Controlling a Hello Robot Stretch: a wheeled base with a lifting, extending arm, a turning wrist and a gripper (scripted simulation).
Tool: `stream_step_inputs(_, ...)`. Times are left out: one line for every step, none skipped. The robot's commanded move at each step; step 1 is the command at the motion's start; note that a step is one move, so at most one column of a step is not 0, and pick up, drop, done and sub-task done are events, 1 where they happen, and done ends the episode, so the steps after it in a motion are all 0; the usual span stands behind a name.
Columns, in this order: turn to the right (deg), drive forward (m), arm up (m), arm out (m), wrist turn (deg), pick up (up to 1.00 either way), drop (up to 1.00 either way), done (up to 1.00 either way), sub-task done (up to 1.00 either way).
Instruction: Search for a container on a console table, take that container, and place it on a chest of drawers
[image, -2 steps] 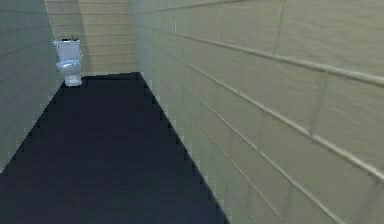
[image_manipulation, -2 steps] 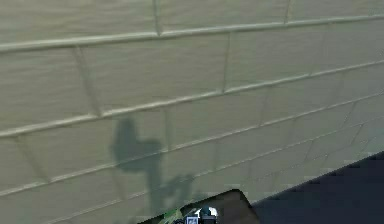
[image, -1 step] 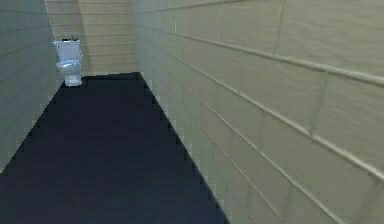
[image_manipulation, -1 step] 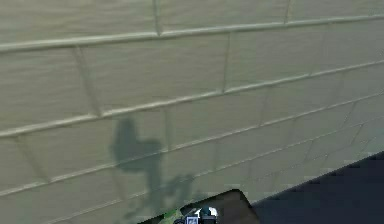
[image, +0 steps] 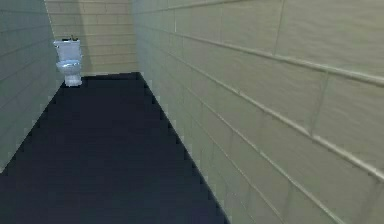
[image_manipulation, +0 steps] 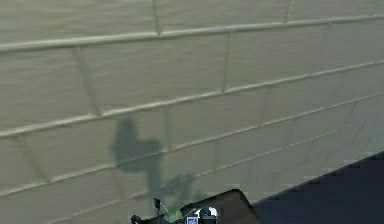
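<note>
Tiled walls (image_manipulation: 190, 90) hem a narrow room with a dark floor (image: 100, 150) and a toilet (image: 69, 60) at its far end, so the container on its table likely lies somewhere outside it, away from the jaws, whose state I cannot tell.

Tiled bathroom: white toilet (image: 68, 61), beige tile walls (image: 280, 90).
</note>
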Motion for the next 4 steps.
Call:
stream_step_inputs(0.0, 0.00, 0.00, 0.00, 45.0, 0.00, 0.00, 0.00, 0.00)
stream_step_inputs(0.0, 0.00, 0.00, 0.00, 15.0, 0.00, 0.00, 0.00, 0.00)
stream_step_inputs(0.0, 0.00, -0.30, 0.00, 0.0, 0.00, 0.00, 0.00, 0.00)
stream_step_inputs(0.0, 0.00, 0.00, 0.00, 0.0, 1.00, 0.00, 0.00, 0.00)
